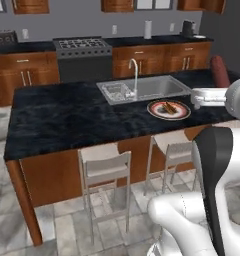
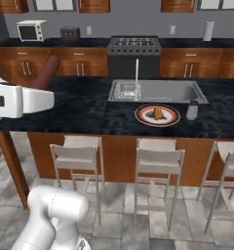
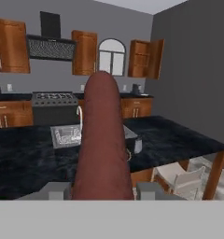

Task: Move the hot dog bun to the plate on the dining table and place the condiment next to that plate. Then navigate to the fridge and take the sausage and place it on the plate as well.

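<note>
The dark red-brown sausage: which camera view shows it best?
The hand view: the dark red-brown sausage rises large and central between the gripper fingertips. The right base view shows its upper part sticking up behind the white hand; the left base view shows one end at the right edge.

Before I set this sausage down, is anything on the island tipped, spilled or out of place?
Nothing stands out. The hot dog bun lies on the plate in front of the sink, the condiment stands upright beside the plate, apart from it. The sausage sits lengthwise in the tool, not yet over the dining table.
</note>
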